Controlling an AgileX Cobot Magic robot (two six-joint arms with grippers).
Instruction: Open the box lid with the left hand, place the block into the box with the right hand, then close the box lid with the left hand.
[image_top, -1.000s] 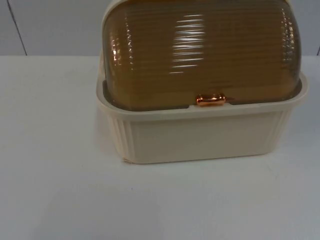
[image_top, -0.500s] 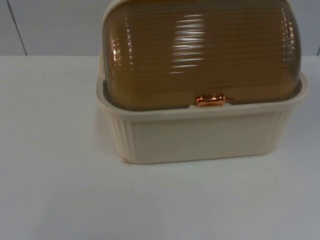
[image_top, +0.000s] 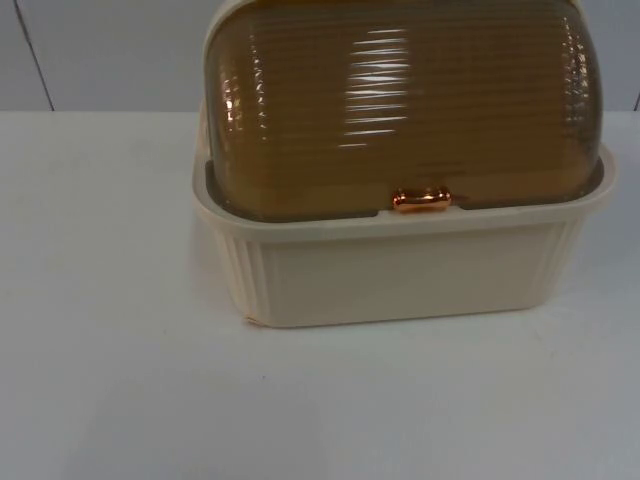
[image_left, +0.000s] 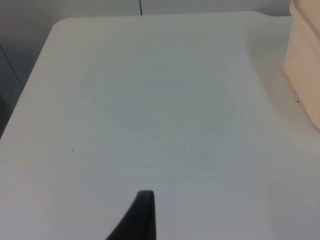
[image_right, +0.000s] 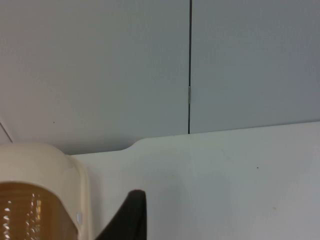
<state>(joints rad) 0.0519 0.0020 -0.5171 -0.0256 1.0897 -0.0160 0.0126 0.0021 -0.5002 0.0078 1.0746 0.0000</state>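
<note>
Table surface (image_top: 120, 400) is seen nearest in the top view, white and bare in front of the box (image_top: 400, 270). The cream box stands further back, and its amber ribbed lid (image_top: 400, 110) is down, with the small copper handle (image_top: 421, 199) resting at the front rim. Behind it the grey partition wall (image_top: 100, 50) is found.

From this the task is judged as not yet begun — the lid is closed, so opening it, putting in the block and closing it again are all left to do.

The left gripper (image_left: 142, 215) is held above the bare table, and the box's cream wall (image_left: 302, 70) is seen well apart from its fingertip, off to one side. The right gripper (image_right: 131, 215) is held close beside the box's domed end (image_right: 40, 190), with the wall beyond it. For both grippers one fingertip alone is visible, so it cannot be told how wide they are set; nothing is seen to be held.

The block is not found — it cannot be told where it lies. The box's upper part is cut off in the top view.
</note>
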